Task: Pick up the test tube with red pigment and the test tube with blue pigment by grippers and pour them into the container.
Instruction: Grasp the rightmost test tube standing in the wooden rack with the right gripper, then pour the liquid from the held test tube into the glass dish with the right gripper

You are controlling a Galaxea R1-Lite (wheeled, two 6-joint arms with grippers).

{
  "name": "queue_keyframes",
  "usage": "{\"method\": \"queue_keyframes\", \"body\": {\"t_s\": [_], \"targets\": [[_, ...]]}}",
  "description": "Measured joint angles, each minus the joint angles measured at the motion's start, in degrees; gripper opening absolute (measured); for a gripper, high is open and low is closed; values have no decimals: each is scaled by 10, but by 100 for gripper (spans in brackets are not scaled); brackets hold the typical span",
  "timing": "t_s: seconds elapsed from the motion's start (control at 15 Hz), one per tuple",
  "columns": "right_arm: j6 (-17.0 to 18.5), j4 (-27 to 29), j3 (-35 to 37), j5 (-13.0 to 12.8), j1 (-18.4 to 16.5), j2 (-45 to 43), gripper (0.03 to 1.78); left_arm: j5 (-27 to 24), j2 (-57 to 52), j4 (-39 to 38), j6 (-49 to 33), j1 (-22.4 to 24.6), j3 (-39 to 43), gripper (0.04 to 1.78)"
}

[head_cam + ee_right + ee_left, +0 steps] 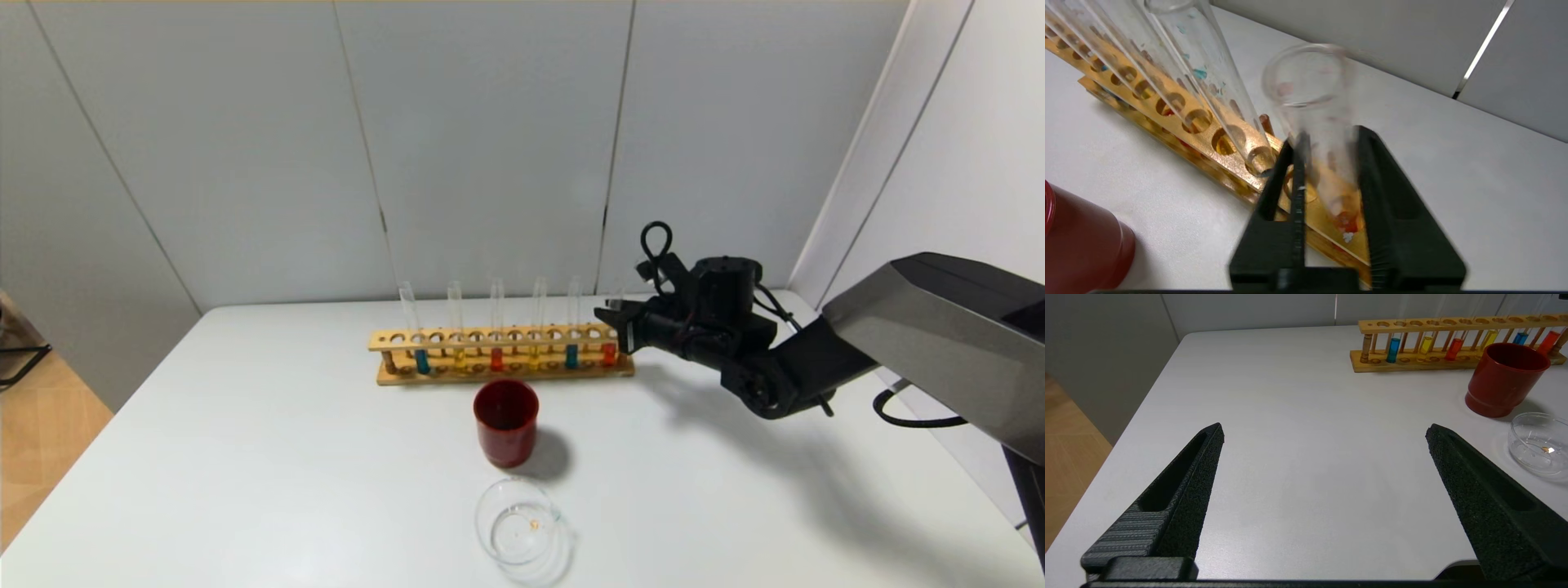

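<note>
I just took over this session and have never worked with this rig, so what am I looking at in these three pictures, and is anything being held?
It is a robot with two arms, each ending in a black two-fingered gripper. The wide picture comes from a camera on its head; the other two come from cameras on its wrists.

On the white table stands a wooden rack of glass tubes holding blue, yellow and red liquid. In front of it are a dark red cup and, nearer the robot, the container, a low clear dish.

The right gripper is at the rack's right end, its fingers on either side of the test tube with red pigment, which still sits in the rack. The left gripper is open over bare table, holding nothing.
</note>
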Motion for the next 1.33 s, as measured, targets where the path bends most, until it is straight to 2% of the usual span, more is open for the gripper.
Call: {"method": "queue_keyframes", "body": {"t_s": [0.13, 0.47, 0.73, 1.07, 1.33], "targets": [[0, 0, -1, -1, 1, 0, 35, 0, 0, 0, 0, 0, 0, 175], [5, 1, -4, 1, -1, -7, 35, 0, 0, 0, 0, 0, 0, 175], [7, 11, -35, 6, -11, -47, 35, 0, 0, 0, 0, 0, 0, 175], [12, 142, -125, 5, -27, -141, 35, 0, 0, 0, 0, 0, 0, 175], [18, 184, -110, 4, -30, -229, 35, 0, 0, 0, 0, 0, 0, 175]]}}
